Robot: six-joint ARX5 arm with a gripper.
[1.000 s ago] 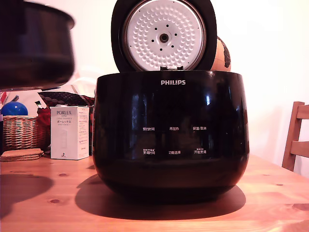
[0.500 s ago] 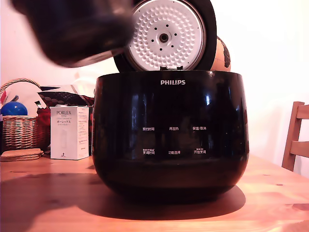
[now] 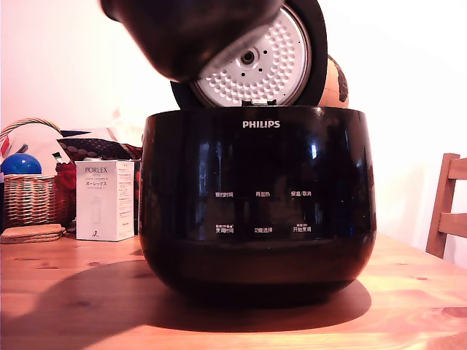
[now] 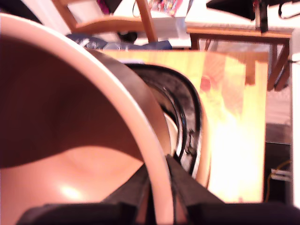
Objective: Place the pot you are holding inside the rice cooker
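The dark round pot (image 3: 193, 36) hangs tilted at the top of the exterior view. It is above the left part of the rice cooker (image 3: 255, 204) and covers part of the open lid's dimpled white plate (image 3: 263, 62). In the wrist view my gripper (image 4: 159, 180) is shut on the pot's thin rim (image 4: 117, 89), with one dark finger on each side of the wall. The pot's smooth inside (image 4: 65, 140) fills much of that view. Beyond the rim I see the cooker's black open mouth (image 4: 185, 112). The gripper itself is not seen in the exterior view.
A wooden table (image 3: 408, 306) holds the cooker. At the exterior view's left stand a white Porlex box (image 3: 106, 200), a wicker basket (image 3: 29, 197) with a blue ball (image 3: 20, 164), and cork coasters (image 3: 33, 233). A wooden chair (image 3: 449, 211) is at the right edge.
The pot has travelled from the exterior view's far left towards the right and slightly up, and now hangs over the cooker's left side in front of the lid.
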